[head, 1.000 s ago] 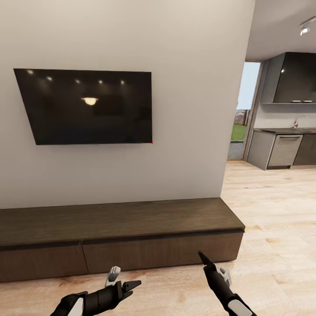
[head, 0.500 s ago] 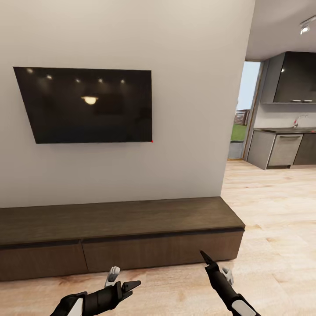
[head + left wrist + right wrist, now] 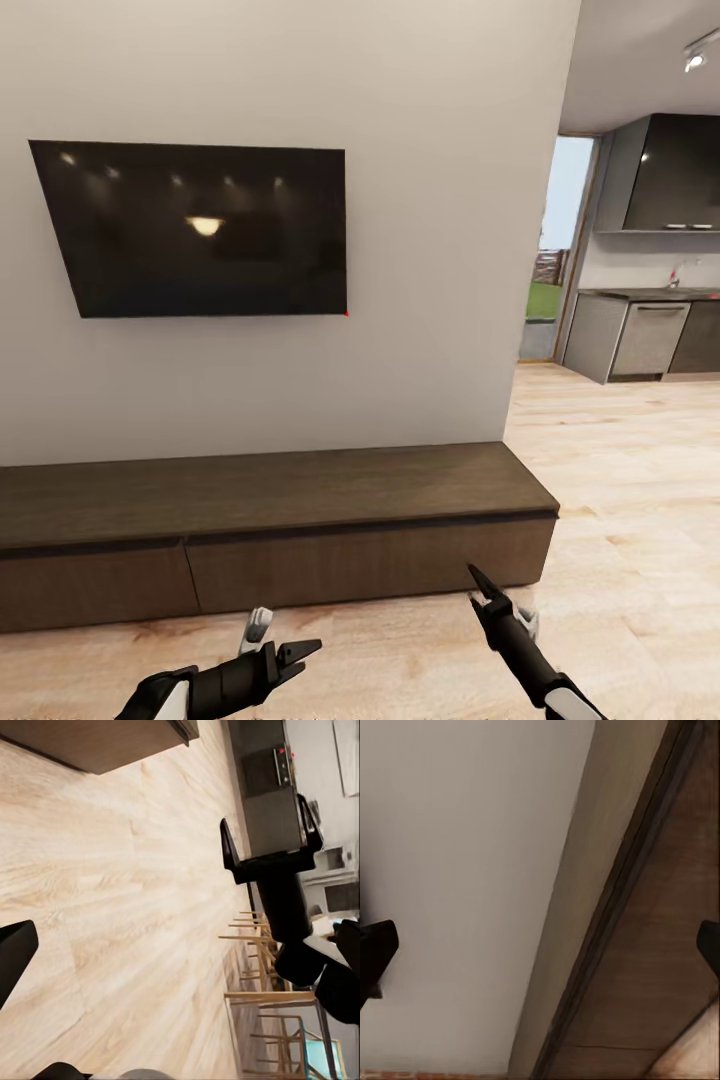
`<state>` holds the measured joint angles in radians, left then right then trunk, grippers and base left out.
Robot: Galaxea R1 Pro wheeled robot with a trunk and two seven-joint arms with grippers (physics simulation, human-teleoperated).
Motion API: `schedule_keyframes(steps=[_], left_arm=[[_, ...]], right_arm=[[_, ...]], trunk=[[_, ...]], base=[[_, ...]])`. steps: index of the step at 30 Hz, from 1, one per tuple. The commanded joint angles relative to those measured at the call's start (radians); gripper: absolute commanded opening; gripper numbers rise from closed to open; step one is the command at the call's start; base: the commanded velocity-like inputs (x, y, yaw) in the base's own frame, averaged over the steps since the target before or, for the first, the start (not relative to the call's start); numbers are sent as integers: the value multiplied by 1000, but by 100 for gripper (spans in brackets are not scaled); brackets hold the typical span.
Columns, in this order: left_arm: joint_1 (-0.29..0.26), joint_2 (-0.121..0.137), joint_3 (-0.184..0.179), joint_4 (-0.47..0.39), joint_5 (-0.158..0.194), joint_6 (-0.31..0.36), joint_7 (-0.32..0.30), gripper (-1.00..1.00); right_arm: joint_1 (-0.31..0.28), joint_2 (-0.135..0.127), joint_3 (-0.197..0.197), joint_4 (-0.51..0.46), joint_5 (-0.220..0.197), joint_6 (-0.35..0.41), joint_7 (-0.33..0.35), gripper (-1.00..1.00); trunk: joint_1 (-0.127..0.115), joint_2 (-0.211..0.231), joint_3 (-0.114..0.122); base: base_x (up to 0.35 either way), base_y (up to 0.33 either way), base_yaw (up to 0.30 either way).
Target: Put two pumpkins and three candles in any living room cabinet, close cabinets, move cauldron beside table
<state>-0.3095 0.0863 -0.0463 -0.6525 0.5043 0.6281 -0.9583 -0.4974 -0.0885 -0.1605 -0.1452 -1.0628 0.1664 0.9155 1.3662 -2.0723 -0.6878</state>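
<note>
- The left gripper hangs low over the wood floor, pointing across toward the right gripper. Its fingers stand wide apart and hold nothing.
- In the left wrist view, both left fingertips show at opposite edges of the frame. The right gripper sits ahead of them, above the floor, with both of its fingers clearly separated.
- The right gripper points up and forward toward the cabinet. Its fingers are spread wide and hold nothing.
- In the right wrist view, the two right fingertips sit at opposite edges of the frame. The cabinet top and the wall lie ahead between them.
- The cabinet stands directly ahead of both grippers, against the wall. It is a long, low, dark brown unit. Its drawer fronts sit flush and closed.
- The right-hand end of the cabinet lies just beyond the right gripper. The gripper is near the drawer front but not touching it.
- A dark television hangs on the wall above the cabinet, well above both grippers.
- Beyond the right gripper and far to its right, a kitchen opens up, with dark cupboards, a counter and a doorway to the outside.
- In the left wrist view, wooden chairs stand behind the right gripper.
</note>
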Motion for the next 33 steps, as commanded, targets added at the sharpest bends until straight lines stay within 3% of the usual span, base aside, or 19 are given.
schedule_keyframes(steps=[1, 8, 33], left_arm=[[-1, 1, -4, 8, 7, 7, -3, 100], [0, -2, -6, 35, 5, 5, -11, 100], [0, 0, -9, 36, 3, 4, -19, 100]], right_arm=[[-1, -1, -8, 11, 0, 8, -5, 100], [-1, -8, -9, 50, -5, -44, -39, 100], [-1, -11, -8, 50, -5, -36, -40, 100]], trunk=[[4, -8, -4], [31, -57, -26], [126, -232, -105]], base=[[0, 0, 0], [0, 0, 0], [0, 0, 0]])
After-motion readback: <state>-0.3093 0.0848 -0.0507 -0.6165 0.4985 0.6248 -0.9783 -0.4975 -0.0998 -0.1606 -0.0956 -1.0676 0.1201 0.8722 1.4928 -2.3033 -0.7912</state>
